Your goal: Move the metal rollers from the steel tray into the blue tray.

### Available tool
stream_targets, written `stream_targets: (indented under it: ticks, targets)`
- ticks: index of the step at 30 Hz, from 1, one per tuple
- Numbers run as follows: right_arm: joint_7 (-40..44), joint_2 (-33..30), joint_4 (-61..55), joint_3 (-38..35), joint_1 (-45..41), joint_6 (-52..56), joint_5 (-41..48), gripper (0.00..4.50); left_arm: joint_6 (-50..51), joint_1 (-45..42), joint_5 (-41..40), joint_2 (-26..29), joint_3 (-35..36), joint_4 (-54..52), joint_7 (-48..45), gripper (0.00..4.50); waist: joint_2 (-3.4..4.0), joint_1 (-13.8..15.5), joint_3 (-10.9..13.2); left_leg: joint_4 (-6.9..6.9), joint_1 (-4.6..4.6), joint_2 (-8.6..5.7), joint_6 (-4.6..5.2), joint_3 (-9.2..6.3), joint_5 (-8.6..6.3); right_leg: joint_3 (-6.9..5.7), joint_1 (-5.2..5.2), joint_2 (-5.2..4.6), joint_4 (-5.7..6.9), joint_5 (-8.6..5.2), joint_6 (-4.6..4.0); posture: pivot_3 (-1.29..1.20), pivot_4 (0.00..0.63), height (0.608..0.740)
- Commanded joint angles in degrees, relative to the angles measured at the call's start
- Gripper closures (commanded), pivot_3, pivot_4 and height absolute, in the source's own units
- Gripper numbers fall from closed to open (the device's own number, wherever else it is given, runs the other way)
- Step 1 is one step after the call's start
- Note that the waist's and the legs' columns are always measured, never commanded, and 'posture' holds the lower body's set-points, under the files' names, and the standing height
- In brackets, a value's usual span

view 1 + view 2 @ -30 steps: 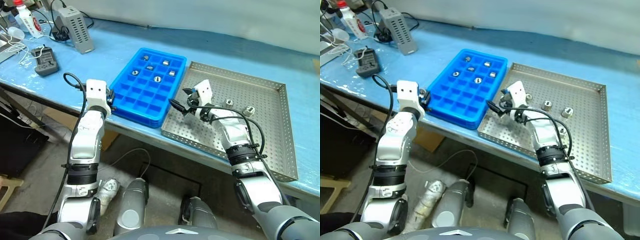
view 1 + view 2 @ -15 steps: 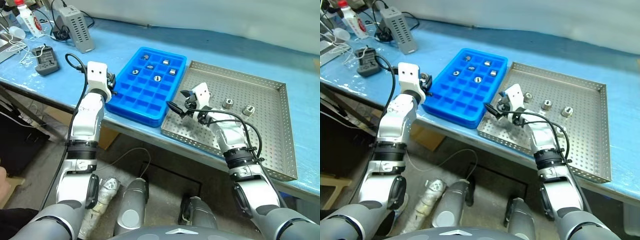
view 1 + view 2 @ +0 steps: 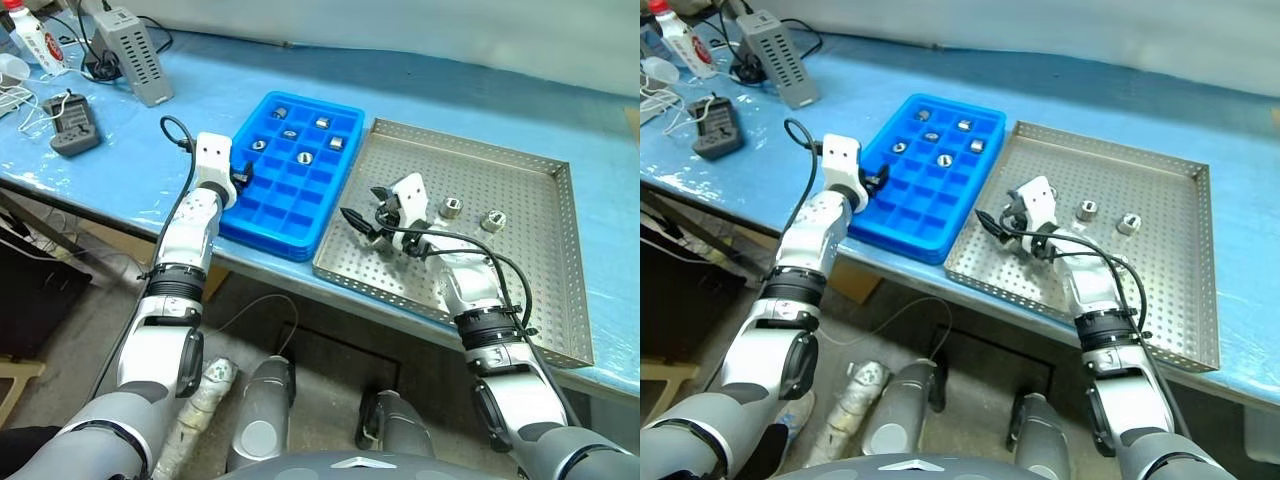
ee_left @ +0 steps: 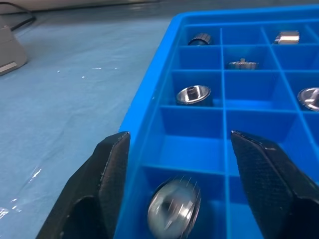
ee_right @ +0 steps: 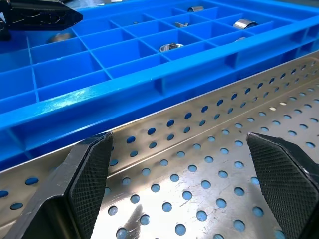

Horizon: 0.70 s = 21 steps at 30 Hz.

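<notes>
The blue tray [image 3: 288, 203] lies left of the steel tray [image 3: 525, 285]. My left gripper [image 3: 241, 182] is at the blue tray's left edge, open. In the left wrist view a blurred metal roller [image 4: 174, 208] sits in the compartment below its spread fingers [image 4: 107, 164]. Several more rollers [image 3: 303, 156] rest in the far compartments. Two rollers [image 3: 451, 208] [image 3: 492, 221] lie on the steel tray's far part. My right gripper [image 3: 368, 208] hovers low over the steel tray's left part, open and holding nothing, pointing at the blue tray's wall [image 5: 164, 74].
Both trays sit on a blue-covered bench whose near edge runs just in front of them. At the far left stand a grey box [image 3: 128, 42], a black device [image 3: 68, 112], cables and a bottle [image 3: 28, 40]. The left gripper's finger [image 5: 35, 17] shows in the right wrist view.
The camera has shifted. My left gripper has moved forward along the blue tray's left edge, and its jaws have spread over a roller. The right gripper has stayed put, still open.
</notes>
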Motion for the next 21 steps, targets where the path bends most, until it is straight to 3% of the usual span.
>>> stream_targets:
  ticks: [1,2,6,11,15,21]
  targets:
    - [-1.70,-0.54,-4.39,-2.06,1.10,0.44,0.57,0.00,-1.26,-2.67,-1.26,0.82,-0.07,-2.63,-2.37,0.55,0.00,-0.18,0.00,0.01,0.00,0.00,0.00,0.01,0.00,0.00,0.01,0.00,-0.01,0.00,0.00,0.24,0.150,0.740]
    - [-2.21,-0.49,-5.38,-2.60,1.40,0.96,1.02,0.00,-1.22,-3.34,-1.94,0.52,-0.11,-2.75,-3.38,0.26,0.00,-0.26,0.00,0.01,0.01,0.00,0.00,0.02,0.01,0.01,0.02,-0.01,-0.02,0.00,0.00,0.24,0.150,0.740]
    - [-5.62,0.92,-10.91,-7.31,1.99,5.57,5.52,0.00,-4.31,-7.07,-3.62,-1.97,-2.17,-0.99,-9.56,0.26,0.00,-0.46,0.00,0.00,0.05,0.01,-0.02,0.07,0.02,0.02,0.07,-0.03,0.03,0.04,-0.07,0.15,0.150,0.740]
    - [-11.12,0.61,-20.73,-12.69,5.19,11.11,8.78,0.00,-9.27,-13.55,-3.62,-7.23,-6.26,9.23,-20.00,0.26,0.00,-1.14,-0.01,0.00,0.39,0.01,-0.04,0.29,0.03,0.08,0.48,-0.11,-0.02,0.07,-0.10,-0.02,0.150,0.740]
    - [-14.85,-0.87,-29.60,-15.02,10.46,15.02,9.03,0.00,-13.96,-19.82,-3.15,-11.23,-6.37,21.19,-21.82,0.26,-0.04,-3.55,-0.03,0.01,0.53,-0.04,-0.04,0.36,0.03,0.18,0.70,-0.12,-0.20,0.07,-0.06,-0.15,0.150,0.740]
    - [-20.41,-0.86,-42.74,-18.66,18.94,19.73,9.82,0.00,-17.70,-26.57,1.61,-14.30,-7.40,37.18,-16.09,0.26,-0.01,-7.84,-0.06,-0.03,0.51,-0.01,0.06,0.38,0.00,0.23,0.53,-0.01,-0.23,-0.05,0.17,-0.34,0.150,0.740]
